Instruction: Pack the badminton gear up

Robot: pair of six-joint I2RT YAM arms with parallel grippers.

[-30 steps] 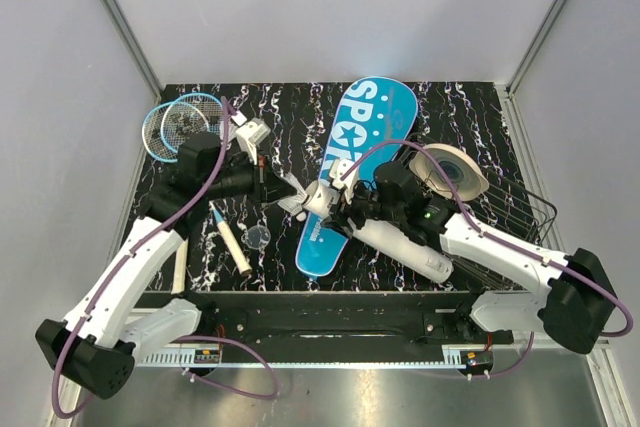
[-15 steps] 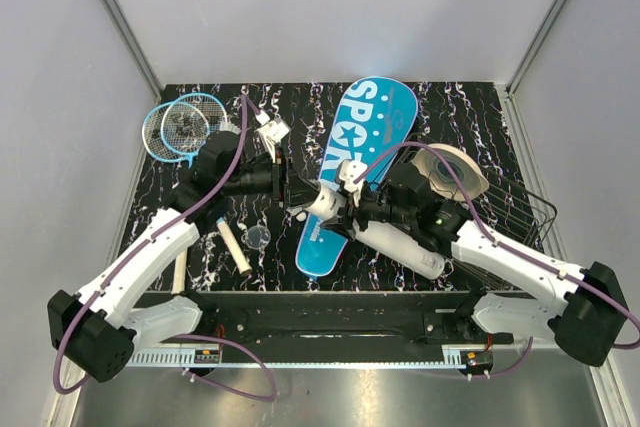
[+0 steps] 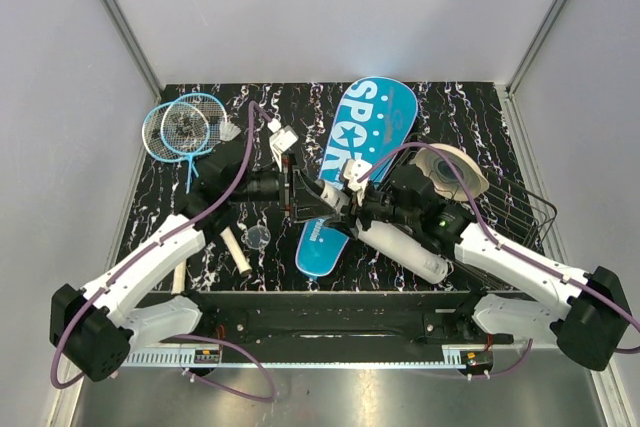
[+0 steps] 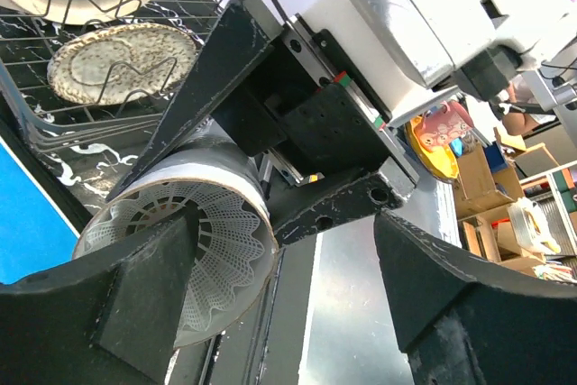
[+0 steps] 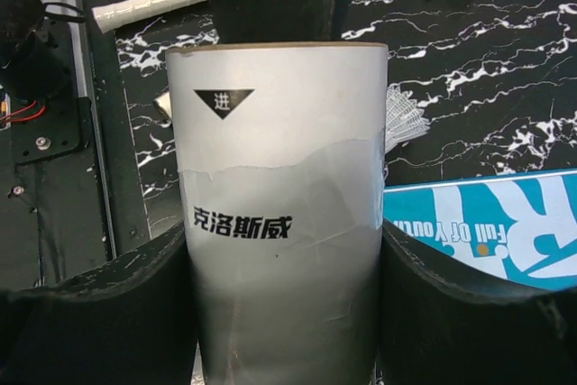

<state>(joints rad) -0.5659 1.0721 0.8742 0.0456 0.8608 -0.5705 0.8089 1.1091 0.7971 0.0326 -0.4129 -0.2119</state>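
Observation:
My right gripper (image 5: 284, 245) is shut on the long white tube (image 5: 279, 214), which it holds tilted over the blue "SPORT" cover (image 3: 362, 142). The left gripper (image 4: 288, 308) faces the tube's open mouth with its jaws wide apart and nothing between them. A white shuttlecock (image 4: 194, 241) sits inside the tube mouth. Two light-blue rackets (image 3: 180, 129) lie at the far left with a shuttlecock (image 3: 232, 133) beside them. Another shuttlecock (image 5: 403, 119) lies on the table near the cover.
A black wire basket (image 3: 515, 215) stands at the right with round dishes in it. A small clear lid (image 3: 258, 237) and a white racket handle (image 3: 238, 253) lie near the front left of the black marbled table (image 3: 470, 117).
The left gripper swung right up to the tube's mouth and opened from shut. The white shuttlecock at its tips now sits inside the tube. The right arm barely moved.

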